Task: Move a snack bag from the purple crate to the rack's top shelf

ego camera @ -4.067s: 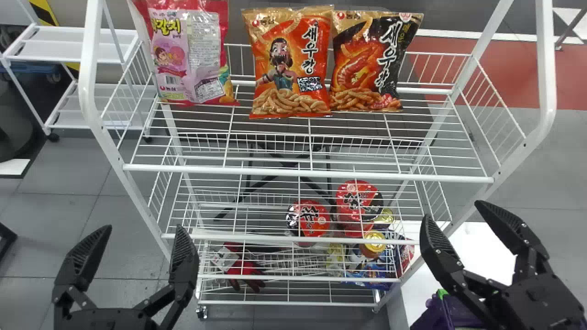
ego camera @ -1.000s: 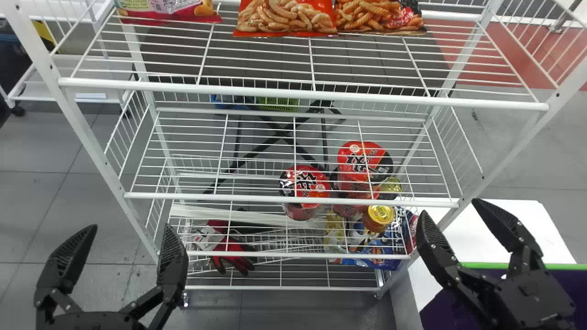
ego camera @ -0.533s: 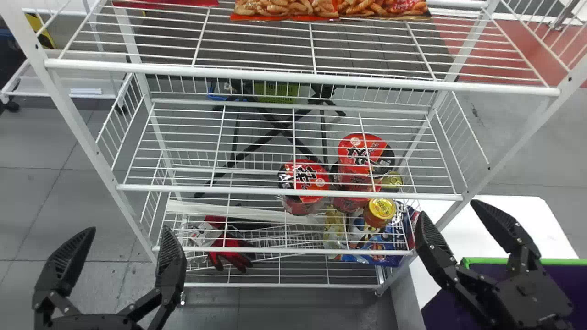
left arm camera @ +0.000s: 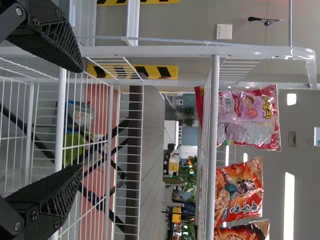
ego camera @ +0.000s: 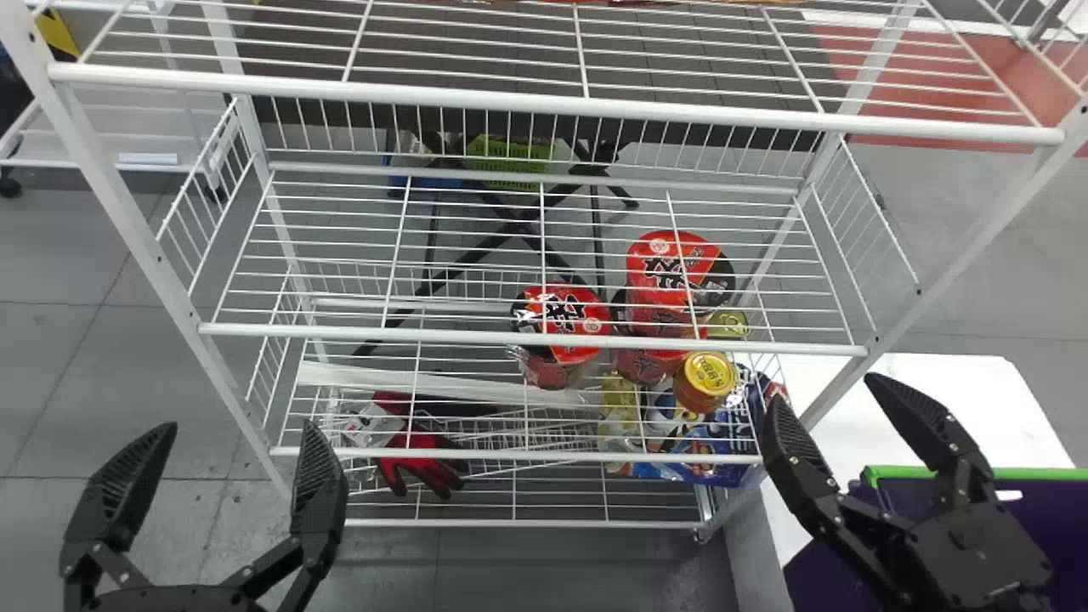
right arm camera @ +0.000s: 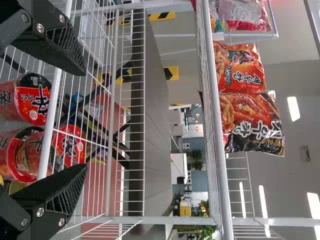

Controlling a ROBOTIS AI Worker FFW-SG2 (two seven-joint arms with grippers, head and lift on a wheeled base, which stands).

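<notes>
Grey floor (ego camera: 85, 340) underlies a white rack (ego camera: 544, 343); to the rack's right, a worktop (ego camera: 1003, 416) bears the purple crate (ego camera: 1037, 473). My right gripper (ego camera: 823, 389), nearer the crate, has its fingers wide and empty; my left gripper (ego camera: 241, 427), likewise wide and empty, lies across from it. I judge the snack bag to be in the crate: below the right fingers, rightward, back from their tips. Its long axis I cannot tell. Those fingers point rackward, so the approach probably requires turning them down.
</notes>
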